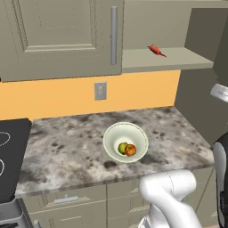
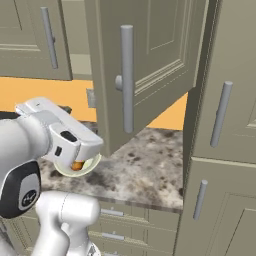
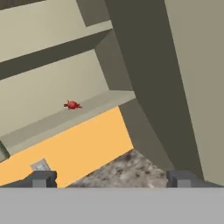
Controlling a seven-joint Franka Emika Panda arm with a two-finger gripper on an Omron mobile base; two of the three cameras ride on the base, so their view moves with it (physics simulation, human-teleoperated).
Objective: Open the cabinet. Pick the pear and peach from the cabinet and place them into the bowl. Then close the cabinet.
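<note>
The pale cream-green bowl [image 1: 132, 130] stands on the speckled counter with the yellow-green pear [image 1: 122, 148] and the orange-red peach [image 1: 130, 150] side by side in it. In the right base view the bowl [image 2: 63, 172] and a sliver of the peach [image 2: 76, 165] peek out under my white hand. The cabinet [image 1: 58, 40] has its left door shut. Its right door [image 2: 150, 65] is swung wide open, bar handle [image 2: 127, 80] facing me. My gripper [image 3: 111, 179] is open with nothing between its fingers, up off the counter and pointing at the open shelf [image 3: 65, 118].
A small thin red pepper-like item [image 1: 156, 50] lies on the open shelf. A wall outlet [image 1: 100, 91] sits on the orange backsplash. A black stovetop [image 1: 11, 156] borders the counter on the left, and a tall cabinet column [image 2: 220, 125] on the right.
</note>
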